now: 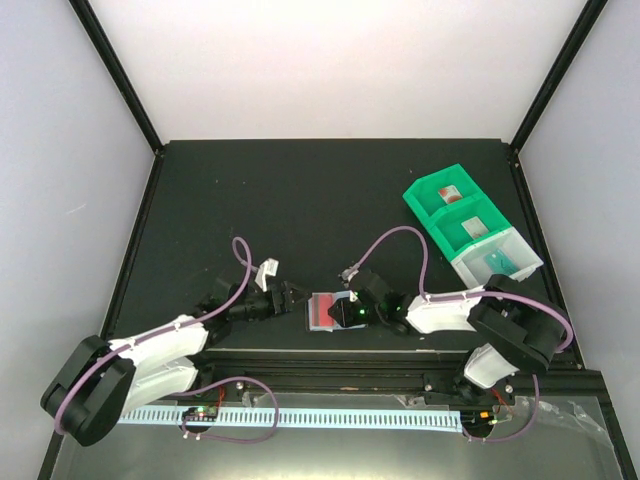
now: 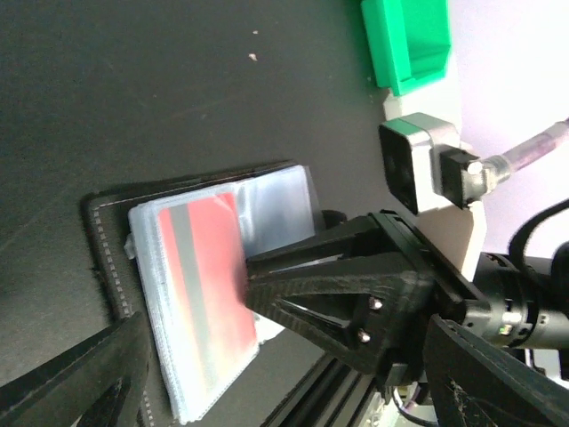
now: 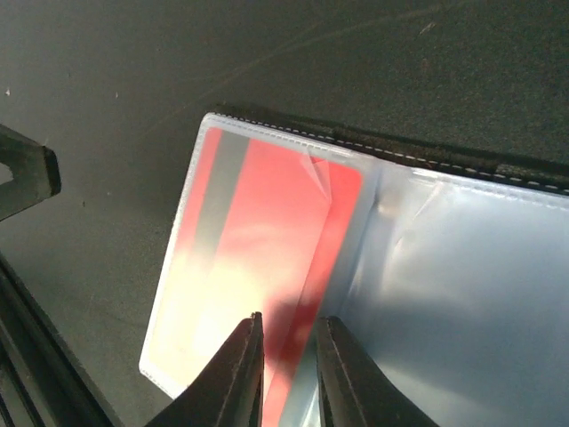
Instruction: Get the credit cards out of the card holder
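Closing on the red card [image 3: 267, 258] with your right gripper's [image 3: 289, 356] narrow jaws, you need the card holder [image 1: 322, 312] lying open — left gripper [image 1: 290, 294] spread wide beside it.

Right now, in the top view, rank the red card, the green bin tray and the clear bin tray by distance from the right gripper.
1. Red card, just left of the right gripper.
2. Clear bin tray, right and back.
3. Green bin tray, farthest back.

Black table [image 1: 300, 200]. Green and clear bin trays [image 1: 470, 222] at far right. White perforated strip [image 1: 300, 417] along near edge.
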Controlling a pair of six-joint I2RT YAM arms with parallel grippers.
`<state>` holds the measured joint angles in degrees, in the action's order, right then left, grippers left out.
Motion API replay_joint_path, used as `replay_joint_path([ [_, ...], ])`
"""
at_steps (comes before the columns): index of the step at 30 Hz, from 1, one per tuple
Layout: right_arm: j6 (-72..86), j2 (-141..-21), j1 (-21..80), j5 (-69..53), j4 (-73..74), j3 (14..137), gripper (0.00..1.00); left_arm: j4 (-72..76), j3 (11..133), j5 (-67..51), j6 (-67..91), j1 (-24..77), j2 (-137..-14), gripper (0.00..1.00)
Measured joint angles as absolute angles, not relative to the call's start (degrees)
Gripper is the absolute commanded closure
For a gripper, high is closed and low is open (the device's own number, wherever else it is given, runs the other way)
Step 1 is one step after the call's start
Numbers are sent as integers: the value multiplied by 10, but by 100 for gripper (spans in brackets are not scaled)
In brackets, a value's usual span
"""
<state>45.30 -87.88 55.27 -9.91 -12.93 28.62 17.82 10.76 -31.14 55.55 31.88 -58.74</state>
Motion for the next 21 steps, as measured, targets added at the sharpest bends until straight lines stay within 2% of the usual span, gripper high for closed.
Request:
replay_joint_path([
  [4, 448, -885, 553, -94, -130, 289, 90, 202, 107, -331, 557, 319, -598, 14],
  [8, 441, -886, 553, -86, -143, 281, 94, 236, 107, -344, 564, 320, -628, 14],
  [21, 439, -891, 553, -85, -187, 261, 96, 299, 114, -363, 580, 334, -701, 14],
])
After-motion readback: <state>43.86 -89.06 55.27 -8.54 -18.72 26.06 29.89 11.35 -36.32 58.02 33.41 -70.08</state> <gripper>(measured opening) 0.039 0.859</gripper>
